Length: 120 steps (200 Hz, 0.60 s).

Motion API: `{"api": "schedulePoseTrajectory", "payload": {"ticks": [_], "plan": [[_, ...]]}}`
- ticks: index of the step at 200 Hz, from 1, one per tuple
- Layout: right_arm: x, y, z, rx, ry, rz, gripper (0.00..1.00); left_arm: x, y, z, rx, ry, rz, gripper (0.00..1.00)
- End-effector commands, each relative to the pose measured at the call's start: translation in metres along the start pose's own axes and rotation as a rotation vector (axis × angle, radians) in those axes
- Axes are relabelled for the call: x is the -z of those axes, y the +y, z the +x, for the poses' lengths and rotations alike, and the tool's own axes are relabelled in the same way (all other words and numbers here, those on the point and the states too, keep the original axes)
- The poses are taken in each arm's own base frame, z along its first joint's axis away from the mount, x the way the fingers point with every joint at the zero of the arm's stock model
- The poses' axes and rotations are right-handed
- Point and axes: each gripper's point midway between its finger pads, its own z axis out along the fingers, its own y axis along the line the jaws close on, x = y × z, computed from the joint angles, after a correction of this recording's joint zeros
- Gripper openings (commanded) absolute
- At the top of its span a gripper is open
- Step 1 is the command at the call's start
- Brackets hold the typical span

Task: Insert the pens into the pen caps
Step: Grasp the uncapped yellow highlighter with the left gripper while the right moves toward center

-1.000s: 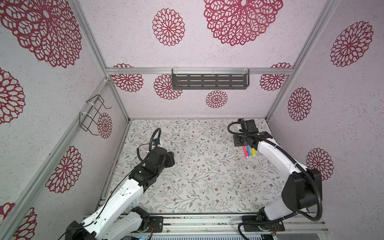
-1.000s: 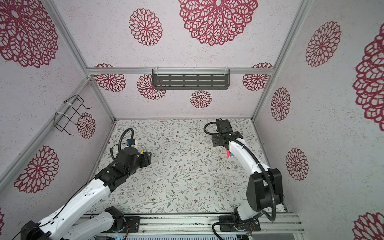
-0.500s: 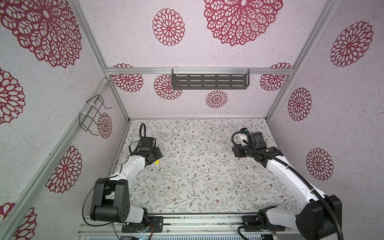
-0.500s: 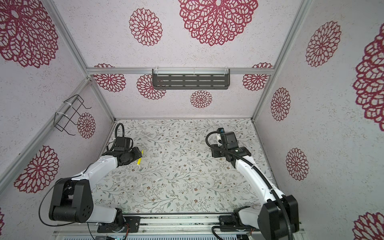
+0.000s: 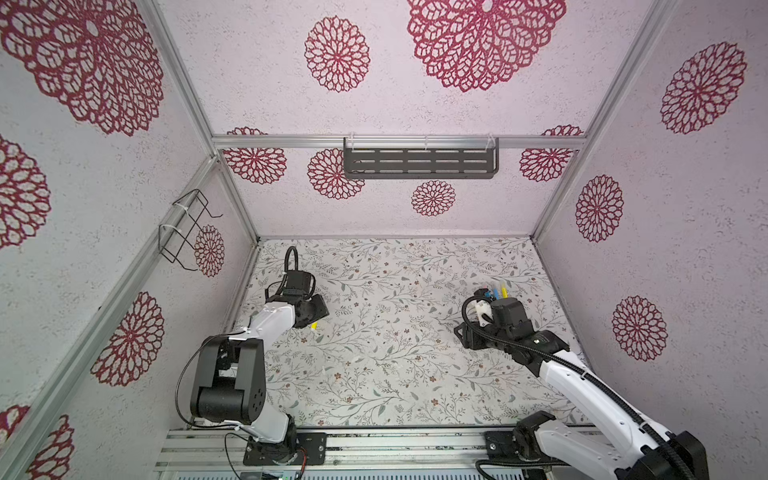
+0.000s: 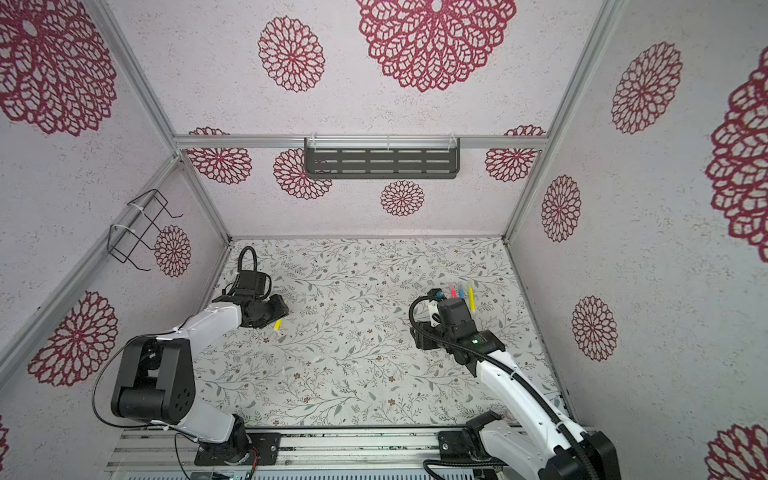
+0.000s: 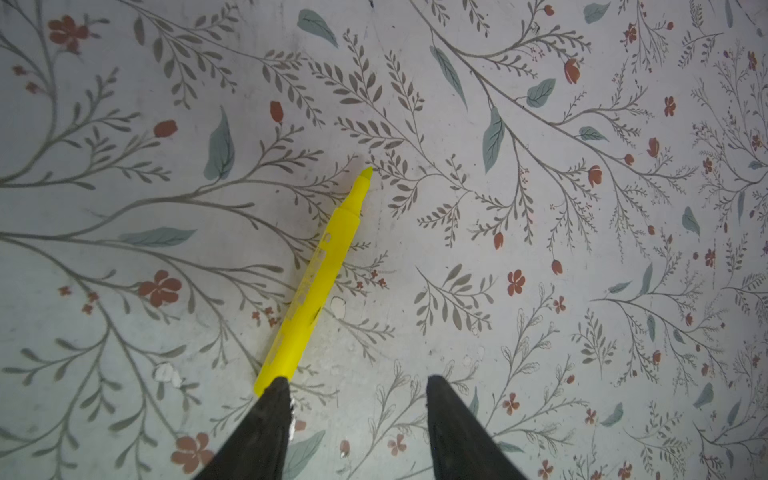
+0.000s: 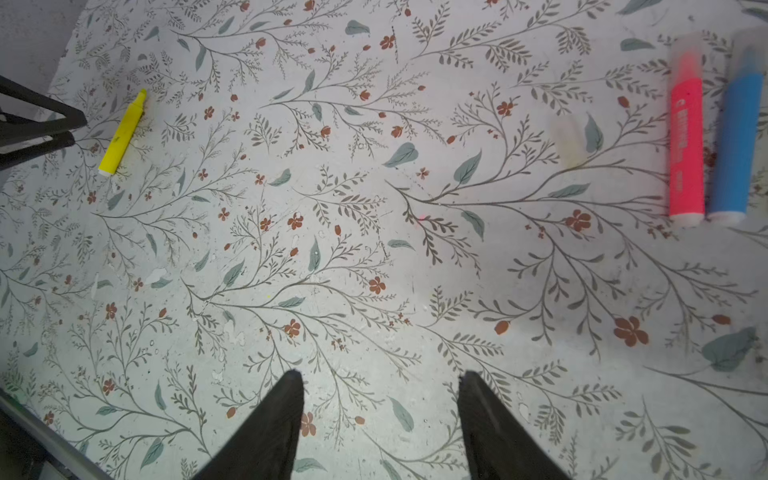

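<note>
Clearly released at the left tool (image 7: 356, 380), with a wide gap between its two black fingers (image 7: 262, 428) and nothing gripped. Touching or just overlapping one fingertip, hard to tell which: the rear end of the uncapped yellow pen (image 7: 316, 274), flat on the floral worktop (image 7: 540, 316), outside the gap, felt tip pointing away from the tool. Likewise released at the right tool (image 8: 381, 372), spread over bare pattern, well apart from the uncapped yellow pen. Visible from the right wrist view too, that same pen, with the left tool's dark fingers just beside it. Far across the worktop from the uncapped yellow pen: a pink pen (image 8: 686, 141) and a blue pen (image 8: 735, 141), side by side, touching or nearly so, parallel, each tipped with what looks like a clear cap (image 8: 688, 48), blurred. Farther still from the uncapped yellow pen, beyond both in a top view: a second yellow pen (image 6: 471, 298), lying along the same direction. Cannot tell whether capped.
</note>
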Motion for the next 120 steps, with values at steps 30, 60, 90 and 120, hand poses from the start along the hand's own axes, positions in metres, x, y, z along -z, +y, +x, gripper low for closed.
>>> {"api": "schedulePoseTrajectory", "payload": {"ticks": [30, 60, 90, 120], "plan": [[0.002, 0.014, -0.019, -0.043, -0.05, -0.046, 0.62, -0.021, 0.019, -0.013, 0.01, 0.021, -0.046, 0.54], [0.009, 0.02, -0.024, -0.057, -0.082, -0.072, 0.63, -0.03, 0.02, -0.014, 0.032, 0.028, -0.03, 0.54], [0.007, 0.018, -0.024, -0.054, -0.066, -0.056, 0.63, -0.039, 0.023, -0.004, 0.047, 0.049, -0.027, 0.52], [0.005, 0.017, -0.025, -0.06, -0.059, -0.048, 0.63, -0.046, 0.025, 0.009, 0.056, 0.068, -0.013, 0.52]]}}
